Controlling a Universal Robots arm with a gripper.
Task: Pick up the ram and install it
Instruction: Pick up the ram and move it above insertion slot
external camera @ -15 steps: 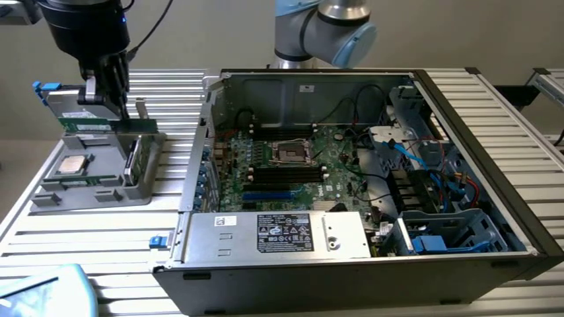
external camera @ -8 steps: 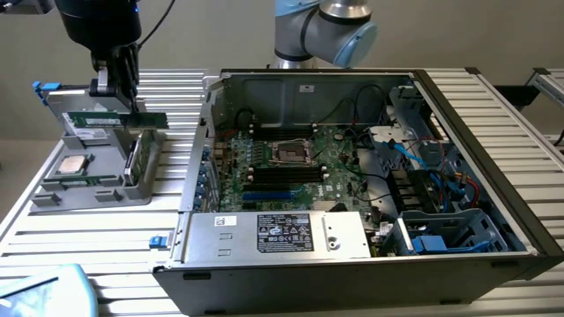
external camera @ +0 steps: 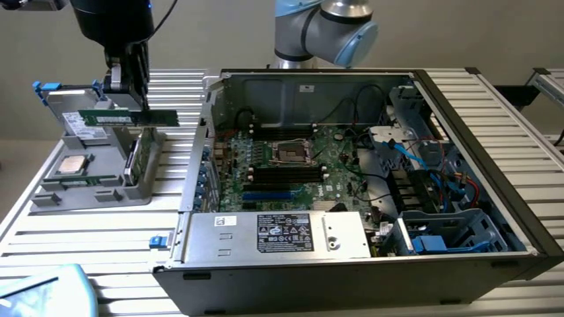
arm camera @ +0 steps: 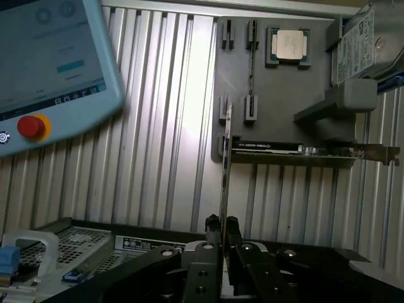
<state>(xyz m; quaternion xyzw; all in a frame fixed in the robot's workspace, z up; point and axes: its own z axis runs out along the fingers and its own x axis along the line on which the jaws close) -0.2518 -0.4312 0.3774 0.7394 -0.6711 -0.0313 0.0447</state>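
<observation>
**Item 1, gripper** (external camera: 132,104) (arm camera: 221,222): You see it at the exterior view's upper left, hanging from the dark wrist. Its fingers are drawn narrow and clamped on the ram.

**Item 2, ram** (external camera: 115,117) (arm camera: 225,164): You find this long green stick held level by its upper edge. It sits over the grey tray and outside the computer case. One end reaches toward the case's near wall. In the wrist view you see it edge-on, as a thin line running out from between the fingers.

**Item 3, grey tray** (external camera: 53,195) (arm camera: 278,95): It rests on the slatted aluminium table (external camera: 105,264), to the exterior view's left of the case. You can count four parts on it:
- a square silver processor chip (external camera: 72,165) (arm camera: 289,45), lying flat;
- a second green ram stick, standing in holders beside the processor;
- an upright green board with a metal bracket (external camera: 141,155) (arm camera: 297,150), standing below the ram;
- a labelled drive (arm camera: 356,41) at the tray's corner.

**Item 4, computer case** (external camera: 493,132): It lies open on the table, and its motherboard (external camera: 300,172) faces up. You see long black memory slots (external camera: 286,173) beside the processor socket (external camera: 289,152). A silver power supply (external camera: 273,234) sits along the near edge.

**Item 5, robot arm base** (external camera: 321,30): It stands behind the case.

**Item 6, teach pendant** (external camera: 44,290) (arm camera: 57,57): It lies at the table's near corner, apart from the tray. Its red button (arm camera: 31,126) shows in the wrist view.
</observation>
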